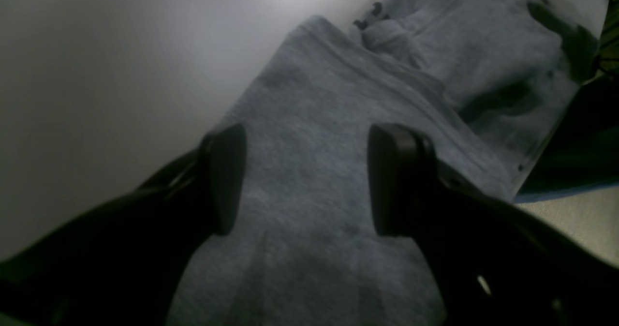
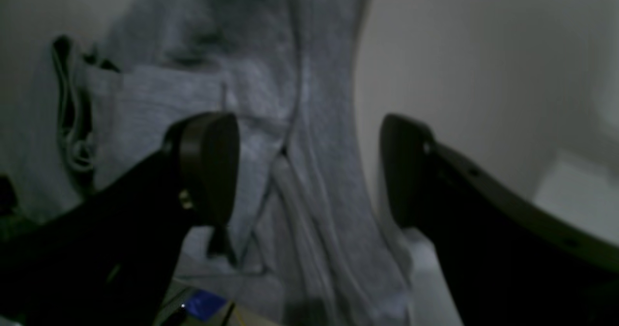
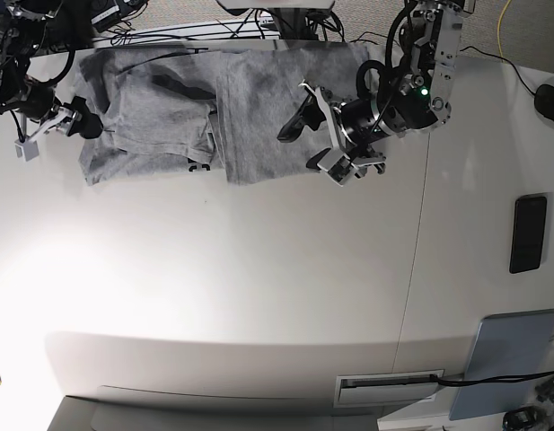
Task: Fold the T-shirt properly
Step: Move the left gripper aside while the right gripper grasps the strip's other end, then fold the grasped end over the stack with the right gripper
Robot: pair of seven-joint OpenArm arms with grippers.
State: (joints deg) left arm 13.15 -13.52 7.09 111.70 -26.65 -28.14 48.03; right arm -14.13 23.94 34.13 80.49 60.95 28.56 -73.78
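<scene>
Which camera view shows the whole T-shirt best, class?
The base view: the T-shirt lies spread across the table's far edge, outline complete. The left wrist view shows only grey cloth between open fingers; the right wrist view shows folds and a seam, blurred.

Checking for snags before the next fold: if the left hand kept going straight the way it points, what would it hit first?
Probably the T-shirt. The left hand is open, with grey cloth filling the gap between its fingers, though its height above the cloth is unclear.

No legible text; only unreadable black marks on the T-shirt [image 3: 201, 167].
</scene>
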